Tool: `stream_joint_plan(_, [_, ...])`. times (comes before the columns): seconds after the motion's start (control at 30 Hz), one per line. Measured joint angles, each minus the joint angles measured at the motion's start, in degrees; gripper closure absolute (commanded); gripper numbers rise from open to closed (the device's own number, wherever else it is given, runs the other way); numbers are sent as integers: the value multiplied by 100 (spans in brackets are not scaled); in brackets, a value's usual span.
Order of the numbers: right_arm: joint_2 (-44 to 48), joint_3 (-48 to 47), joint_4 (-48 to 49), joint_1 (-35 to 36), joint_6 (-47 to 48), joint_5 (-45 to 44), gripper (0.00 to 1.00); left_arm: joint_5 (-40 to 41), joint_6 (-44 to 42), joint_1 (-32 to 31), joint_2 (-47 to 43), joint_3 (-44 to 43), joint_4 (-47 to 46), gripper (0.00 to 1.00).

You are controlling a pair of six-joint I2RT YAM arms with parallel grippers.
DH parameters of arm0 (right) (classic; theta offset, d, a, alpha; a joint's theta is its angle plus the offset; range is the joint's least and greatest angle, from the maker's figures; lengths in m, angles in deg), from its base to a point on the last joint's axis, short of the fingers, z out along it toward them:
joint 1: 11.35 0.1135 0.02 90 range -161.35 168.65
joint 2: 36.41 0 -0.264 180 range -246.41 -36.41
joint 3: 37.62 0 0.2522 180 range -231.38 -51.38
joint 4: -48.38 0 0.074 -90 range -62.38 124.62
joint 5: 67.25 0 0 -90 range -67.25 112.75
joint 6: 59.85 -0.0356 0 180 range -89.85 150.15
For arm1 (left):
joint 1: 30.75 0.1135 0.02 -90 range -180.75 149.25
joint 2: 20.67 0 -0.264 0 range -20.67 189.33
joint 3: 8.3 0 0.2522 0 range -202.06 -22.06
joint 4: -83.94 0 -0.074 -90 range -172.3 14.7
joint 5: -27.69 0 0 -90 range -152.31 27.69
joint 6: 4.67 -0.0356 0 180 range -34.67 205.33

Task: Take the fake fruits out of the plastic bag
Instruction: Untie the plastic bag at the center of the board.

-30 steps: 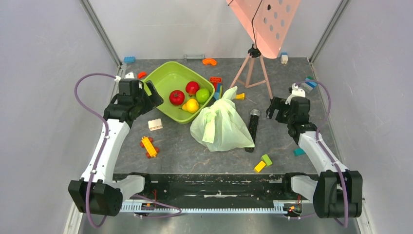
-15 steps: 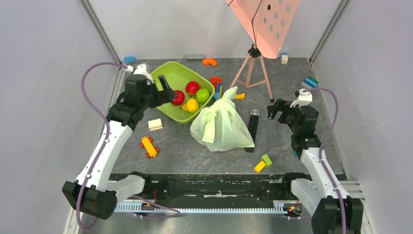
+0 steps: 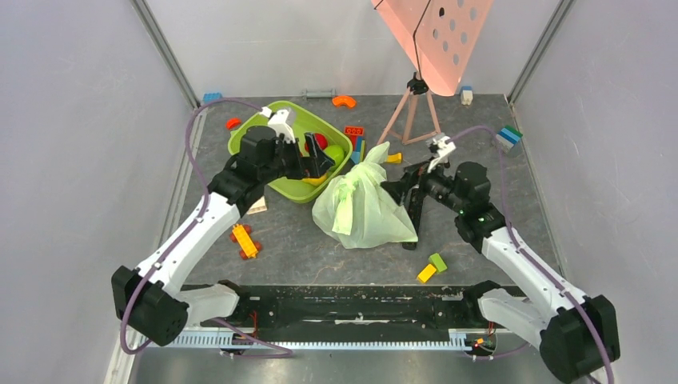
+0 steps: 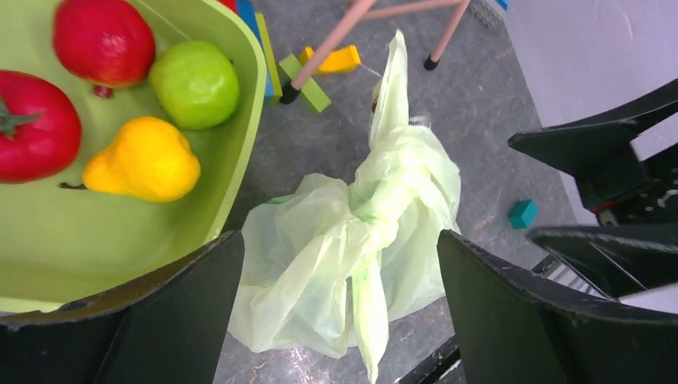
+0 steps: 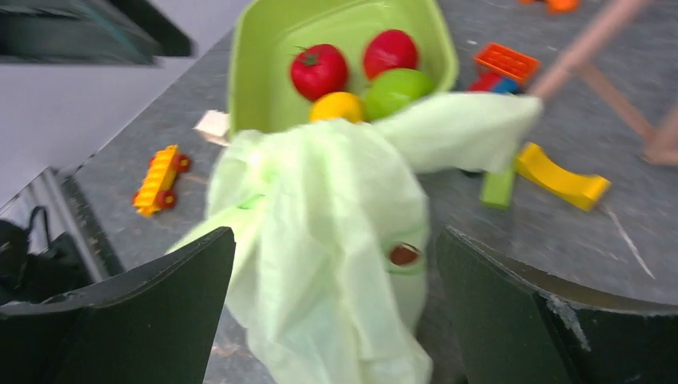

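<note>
Both tools are held with jaws wide apart and nothing between them. Over the last second the left tool point(image 3: 318, 162) has been swung from the left side across the tub, and the right tool point(image 3: 397, 190) has been brought in from the right. The bag point(image 3: 364, 210) is now flanked on both sides, closely, but is not yet touched. From this it is judged that the reach is nearly finished and that a grasp on the bag is called for next.

The bag is seen standing in the middle of the desk point(image 3: 304, 240), just beside the tub's near-right corner, with its handles knotted shut into a twisted peak. Its contents are mostly hidden. In the right wrist view a small brown-red patch point(image 5: 404, 254) is shown at a gap in the film. It is possibly a fruit, though that picture is blurred.

Farther back, the tub point(image 4: 96, 232) is found to hold a tomato point(image 4: 32, 128), an apple point(image 4: 104, 40), a pear point(image 4: 144, 160) and a green fruit point(image 4: 194, 84).
</note>
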Motion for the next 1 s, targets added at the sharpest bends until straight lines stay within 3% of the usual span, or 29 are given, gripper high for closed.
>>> stream_joint_plan(0.13, [-376, -402, 39, 761, 96, -188, 1, -269, 0, -63, 151, 396, -297, 6])
stream_joint_plan(0.4, [-1298, -826, -186, 1360, 286, -988, 1, -363, -2, -179, 291, 852, -514, 10])
stream_joint_plan(0.73, [-1711, -1108, -376, 1515, 540, -1832, 15, -214, -2, -304, 328, 1029, -984, 15])
stream_joint_plan(0.83, [-1816, -1147, -407, 1530, 610, -1967, 28, -208, -4, -323, 407, 1117, -1082, 15])
stream_joint_plan(1.0, [-1943, -1174, -472, 1550, 721, -2002, 75, -201, -15, -426, 520, 1226, -1241, 16])
